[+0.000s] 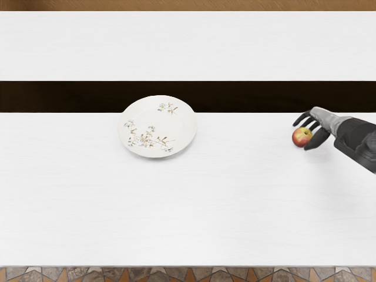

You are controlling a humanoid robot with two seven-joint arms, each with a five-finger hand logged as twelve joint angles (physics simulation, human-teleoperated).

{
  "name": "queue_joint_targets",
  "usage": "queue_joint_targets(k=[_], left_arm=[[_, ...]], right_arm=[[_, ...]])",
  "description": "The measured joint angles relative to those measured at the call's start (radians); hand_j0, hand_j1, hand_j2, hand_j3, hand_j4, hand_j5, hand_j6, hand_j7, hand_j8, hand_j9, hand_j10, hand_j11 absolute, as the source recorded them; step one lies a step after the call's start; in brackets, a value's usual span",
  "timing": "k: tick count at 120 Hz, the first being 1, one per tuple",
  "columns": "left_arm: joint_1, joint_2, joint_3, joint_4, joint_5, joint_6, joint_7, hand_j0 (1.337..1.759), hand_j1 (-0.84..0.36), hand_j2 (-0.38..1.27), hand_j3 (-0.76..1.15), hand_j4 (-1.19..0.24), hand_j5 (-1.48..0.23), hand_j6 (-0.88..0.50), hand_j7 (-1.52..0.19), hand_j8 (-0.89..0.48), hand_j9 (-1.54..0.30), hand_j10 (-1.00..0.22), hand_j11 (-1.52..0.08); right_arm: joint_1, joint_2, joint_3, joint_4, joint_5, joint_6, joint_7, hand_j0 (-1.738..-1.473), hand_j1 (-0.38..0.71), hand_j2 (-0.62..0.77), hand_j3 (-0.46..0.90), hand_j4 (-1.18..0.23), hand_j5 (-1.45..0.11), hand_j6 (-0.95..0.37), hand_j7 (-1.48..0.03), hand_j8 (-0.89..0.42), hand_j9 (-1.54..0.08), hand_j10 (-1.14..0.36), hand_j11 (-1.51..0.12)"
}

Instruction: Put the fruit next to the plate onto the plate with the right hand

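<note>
Where the head view looks down on the white counter point(188, 205), item one: apple point(302, 137), far right, well apart from the flowered plate point(157, 126). Item two: right robot hand point(318, 127), released, fingers point(301, 120) spread around the apple, not clenched. Risk: a loose closure could send it rolling away.
</note>
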Motion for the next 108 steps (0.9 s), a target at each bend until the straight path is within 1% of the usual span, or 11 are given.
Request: queue_joint_targets(k=[23, 35, 42, 63, 72, 86, 95, 103, 104, 105, 108], left_arm=[[0.000, 0.000, 0.000, 0.000, 0.000, 0.000, 0.000, 1.658, 0.07, 0.05, 0.00, -0.23, -0.30, -0.23, -0.30, -0.23, -0.30, -0.23, -0.30], [0.000, 0.000, 0.000, 0.000, 0.000, 0.000, 0.000, 1.658, 0.07, 0.05, 0.00, -0.23, -0.30, -0.23, -0.30, -0.23, -0.30, -0.23, -0.30], [0.000, 0.000, 0.000, 0.000, 0.000, 0.000, 0.000, 1.658, 0.07, 0.05, 0.00, -0.23, -0.30, -0.23, -0.30, -0.23, -0.30, -0.23, -0.30], [0.000, 0.000, 0.000, 0.000, 0.000, 0.000, 0.000, 1.658, 0.07, 0.05, 0.00, -0.23, -0.30, -0.23, -0.30, -0.23, -0.30, -0.23, -0.30], [0.000, 0.000, 0.000, 0.000, 0.000, 0.000, 0.000, 1.658, 0.07, 0.05, 0.00, -0.23, -0.30, -0.23, -0.30, -0.23, -0.30, -0.23, -0.30], [0.000, 0.000, 0.000, 0.000, 0.000, 0.000, 0.000, 1.658, 0.07, 0.05, 0.00, -0.23, -0.30, -0.23, -0.30, -0.23, -0.30, -0.23, -0.30], [0.000, 0.000, 0.000, 0.000, 0.000, 0.000, 0.000, 1.658, 0.07, 0.05, 0.00, -0.23, -0.30, -0.23, -0.30, -0.23, -0.30, -0.23, -0.30], [0.000, 0.000, 0.000, 0.000, 0.000, 0.000, 0.000, 1.658, 0.07, 0.05, 0.00, -0.23, -0.30, -0.23, -0.30, -0.23, -0.30, -0.23, -0.30], [0.000, 0.000, 0.000, 0.000, 0.000, 0.000, 0.000, 1.658, 0.07, 0.05, 0.00, -0.23, -0.30, -0.23, -0.30, -0.23, -0.30, -0.23, -0.30], [0.000, 0.000, 0.000, 0.000, 0.000, 0.000, 0.000, 1.658, 0.07, 0.05, 0.00, -0.23, -0.30, -0.23, -0.30, -0.23, -0.30, -0.23, -0.30], [0.000, 0.000, 0.000, 0.000, 0.000, 0.000, 0.000, 1.658, 0.07, 0.05, 0.00, -0.23, -0.30, -0.23, -0.30, -0.23, -0.30, -0.23, -0.30]], right_arm=[[-0.003, 0.014, -0.002, -0.005, -0.016, -0.026, 0.000, -1.656, 0.20, -0.08, 0.00, -0.48, -0.62, -0.47, -0.62, -0.48, -0.62, -0.48, -0.62], [-0.002, 0.023, -0.013, -0.013, -0.024, -0.033, -0.001, -1.649, 0.21, -0.11, -0.01, -0.50, -0.60, -0.51, -0.62, -0.51, -0.60, -0.51, -0.60], [-0.001, 0.026, -0.017, -0.019, -0.022, -0.034, -0.001, -1.649, 0.22, -0.09, 0.00, -0.50, -0.62, -0.46, -0.63, -0.50, -0.61, -0.50, -0.61], [0.000, 0.041, -0.021, -0.040, -0.024, -0.036, 0.002, -1.647, 0.22, -0.11, 0.00, -0.52, -0.65, -0.46, -0.68, -0.31, -0.96, -0.32, -0.98], [0.000, 0.044, -0.022, -0.044, -0.022, -0.037, 0.004, -1.649, 0.25, -0.09, 0.00, -0.56, -0.67, -0.44, -0.72, -0.31, -0.96, -0.29, -1.05], [0.001, 0.045, -0.022, -0.047, -0.018, -0.034, 0.003, -1.645, 0.28, -0.05, 0.00, -0.52, -0.74, -0.40, -0.77, -0.27, -1.03, -0.26, -1.11], [0.002, 0.044, -0.019, -0.048, -0.012, -0.029, 0.003, -1.643, 0.29, -0.03, 0.00, -0.49, -0.79, -0.40, -0.78, -0.27, -1.02, -0.26, -1.09], [0.005, 0.037, -0.013, -0.048, 0.012, -0.017, 0.003, -1.645, 0.29, 0.05, 0.00, -0.53, -0.81, -0.41, -0.81, -0.26, -1.01, -0.26, -1.05], [0.008, 0.035, -0.013, -0.048, 0.018, -0.015, 0.003, -1.646, 0.29, 0.06, 0.00, -0.53, -0.81, -0.42, -0.82, -0.27, -0.99, -0.27, -1.03], [0.010, 0.033, -0.013, -0.048, 0.024, -0.012, 0.003, -1.646, 0.29, 0.07, 0.00, -0.53, -0.82, -0.42, -0.82, -0.28, -0.99, -0.34, -1.03], [0.017, 0.028, -0.013, -0.048, 0.043, -0.004, 0.002, -1.647, 0.29, 0.08, 0.00, -0.53, -0.83, -0.42, -0.83, -0.33, -0.99, -0.38, -1.02]])
